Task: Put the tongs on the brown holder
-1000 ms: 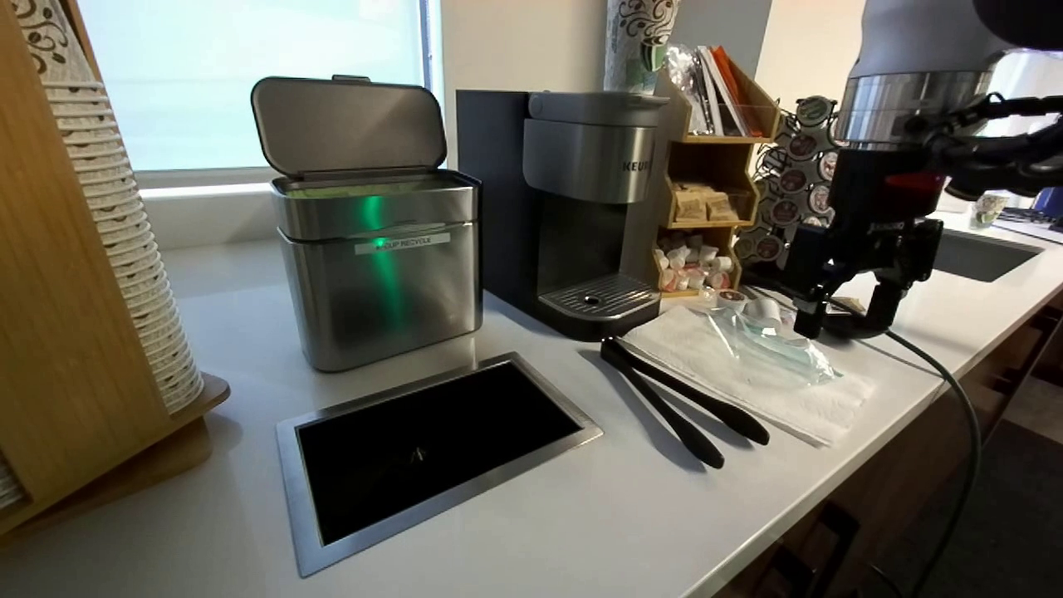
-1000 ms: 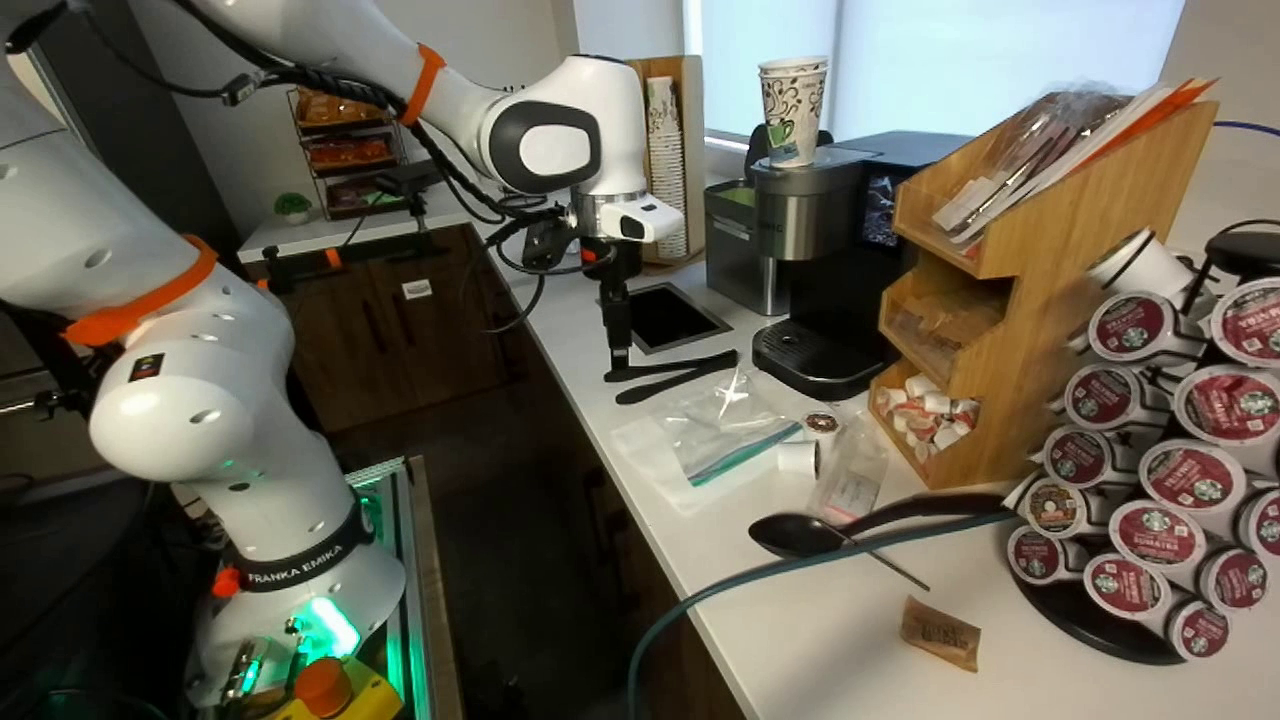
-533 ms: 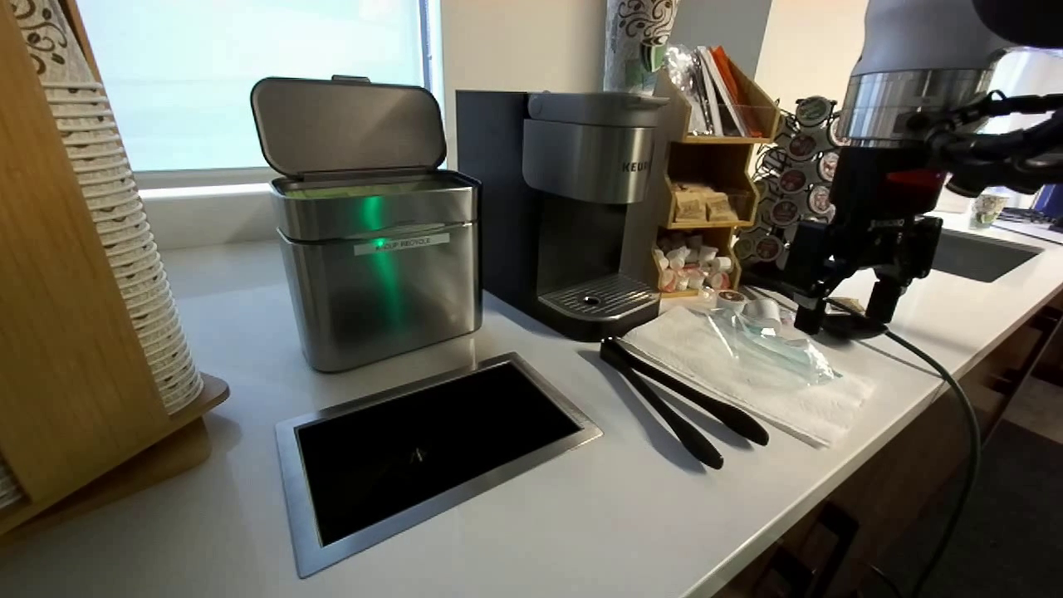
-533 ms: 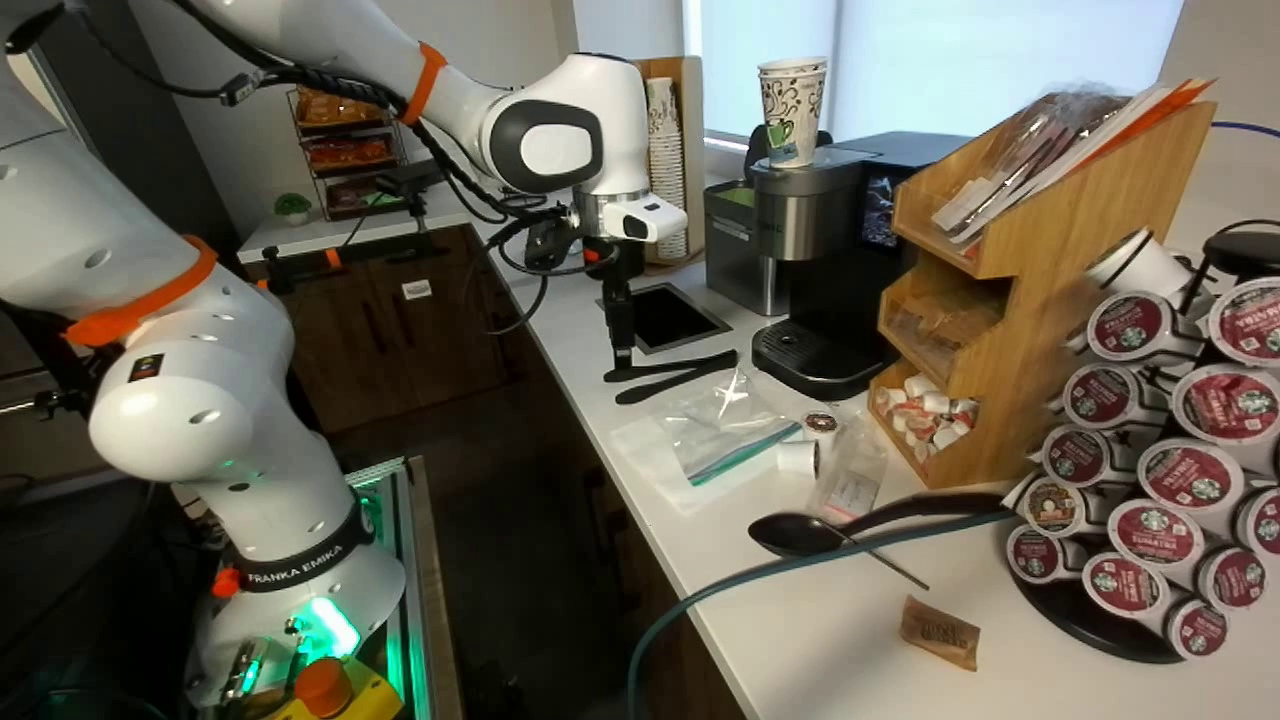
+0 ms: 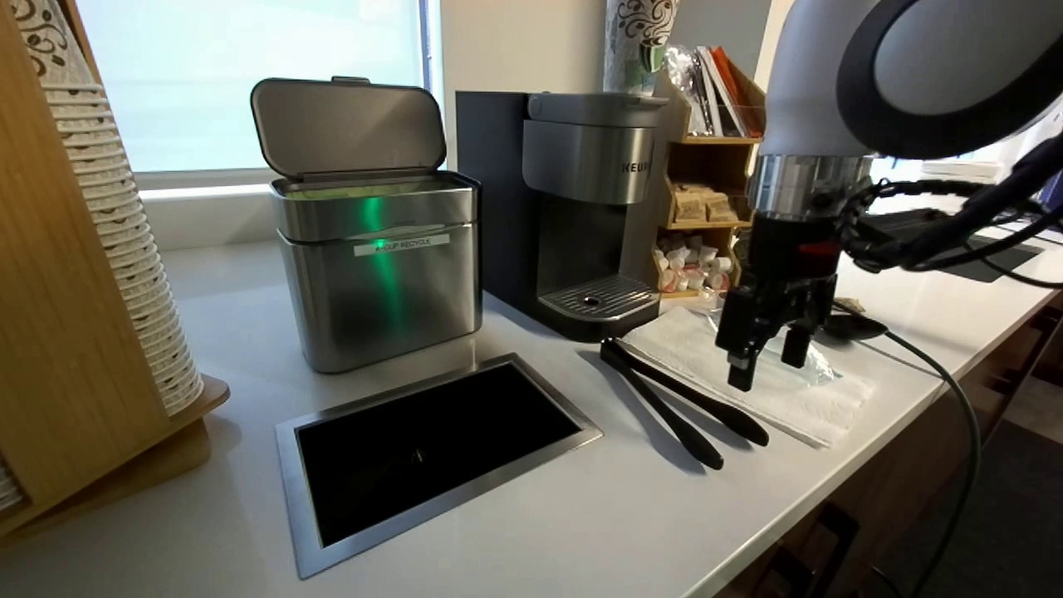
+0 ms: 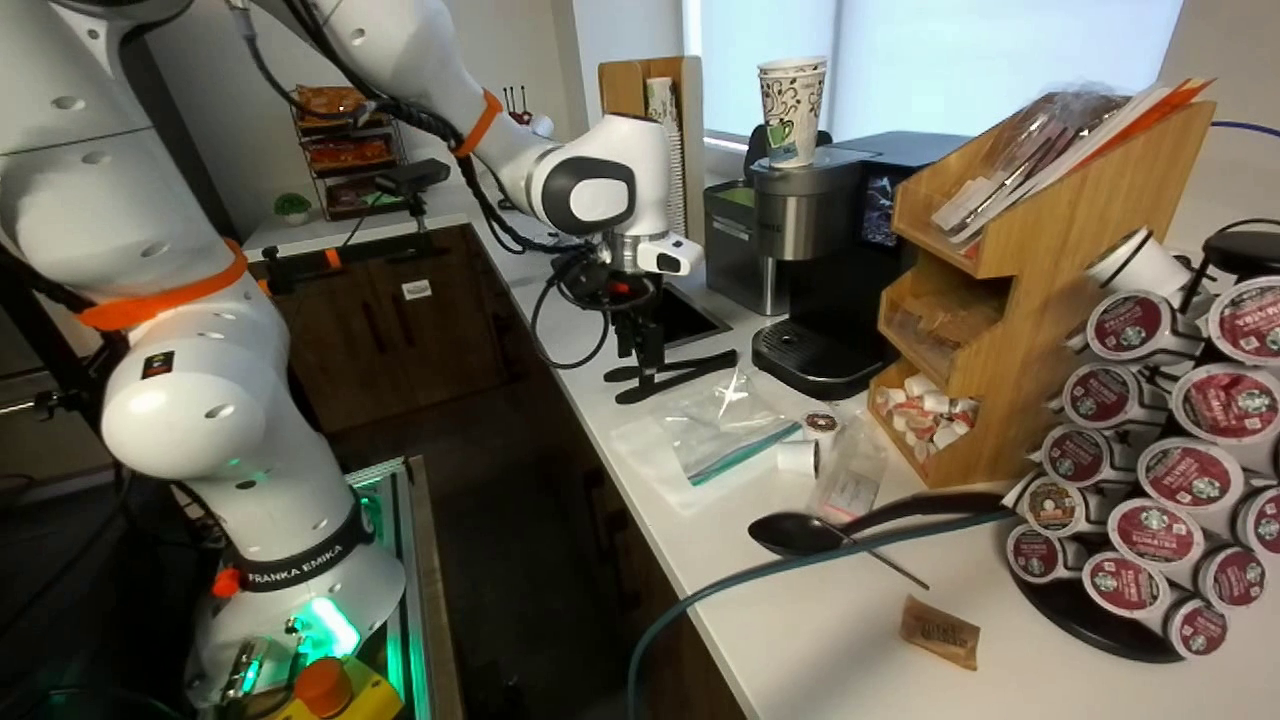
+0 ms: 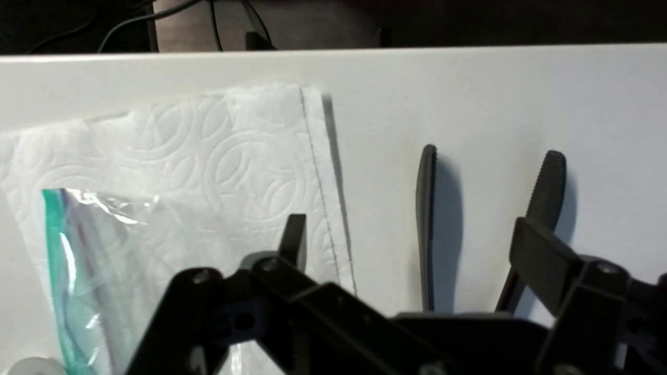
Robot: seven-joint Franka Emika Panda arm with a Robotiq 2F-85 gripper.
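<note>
The tongs (image 5: pixel 719 409) lie spread on the bench (image 5: pixel 565 531), joined end near the coffee machine (image 5: pixel 573 166), free ends pointing to the front edge, a strip of bench between. On one side is a metal-rimmed opening (image 5: pixel 457 492), with bench showing between; on the other a paper towel (image 7: pixel 229 156), just apart from the free ends in the wrist view. The pincer (image 7: pixel 411 242) is wide; one tong arm shows between its fingers (image 7: pixel 544 258) and one finger hides part of the other arm. Whether they touch I cannot tell. The wooden holder (image 6: pixel 1085 290) stands beside the coffee machine, well apart from the tongs. The coffee machine reads "KEUR", its ending out of sight; a label (image 5: pixel 403 243) on the steel bin (image 5: pixel 378 299) includes "CUP RECYCLE"; a band (image 6: pixel 300 566) on the robot arm (image 6: pixel 165 430) reads "FRANKA EMIKA"; one coffee pod (image 6: pixel 1163 540) says "SUMATRA".
</note>
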